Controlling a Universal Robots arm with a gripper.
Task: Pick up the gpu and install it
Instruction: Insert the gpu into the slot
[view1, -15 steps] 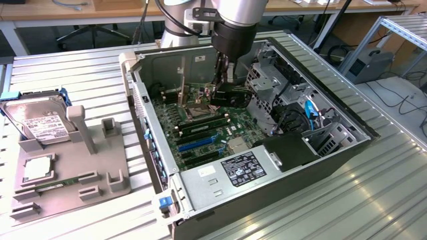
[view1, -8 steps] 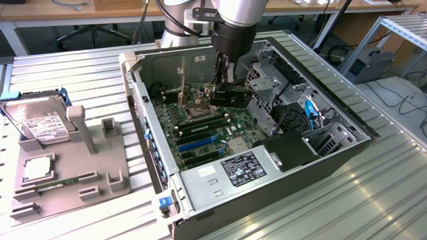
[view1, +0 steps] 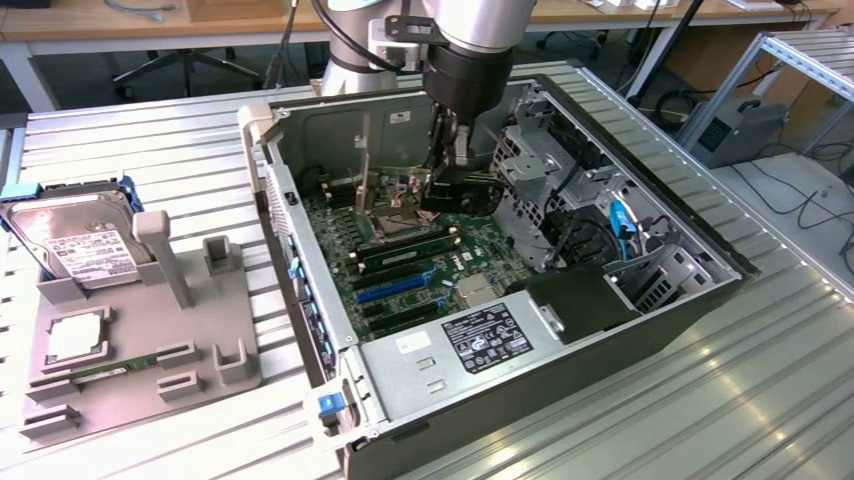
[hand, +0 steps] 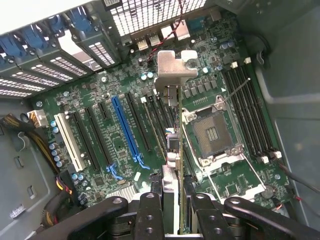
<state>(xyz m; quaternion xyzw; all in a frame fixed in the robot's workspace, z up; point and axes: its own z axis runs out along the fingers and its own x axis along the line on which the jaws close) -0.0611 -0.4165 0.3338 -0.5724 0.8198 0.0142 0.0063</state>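
Black metal fingers (hand: 150, 212) of your gripper (hand: 172, 210) were clamped on the gpu (hand: 172, 145), the thin black circuit card with a silvery metal bracket (hand: 172, 65) at its far end. You held it edge-on, one finger on each flat face, so in the wrist view it read as a narrow strip running away from the jaws. I judge that grip was chosen to keep the card's bottom edge free for a slot.

You had the card hanging inside the open grey computer case (view1: 694, 300), above the green motherboard (hand: 115, 90), not seated. It ran parallel with the row of long expansion slots, a few slots over from the blue slot (hand: 127, 130) and near the empty square silver processor socket (hand: 212, 132); which slot lay under it I could not tell. The bracket pointed toward the perforated rear wall with its blue-clipped slot covers (hand: 55, 55), as it should to meet the back openings.

In the exterior view your gripper (view1: 451, 170) stood upright over the board, and the silver hard drive with a white label (view1: 80, 250) sat well apart on the grey parts holder (view1: 134, 380) outside the case
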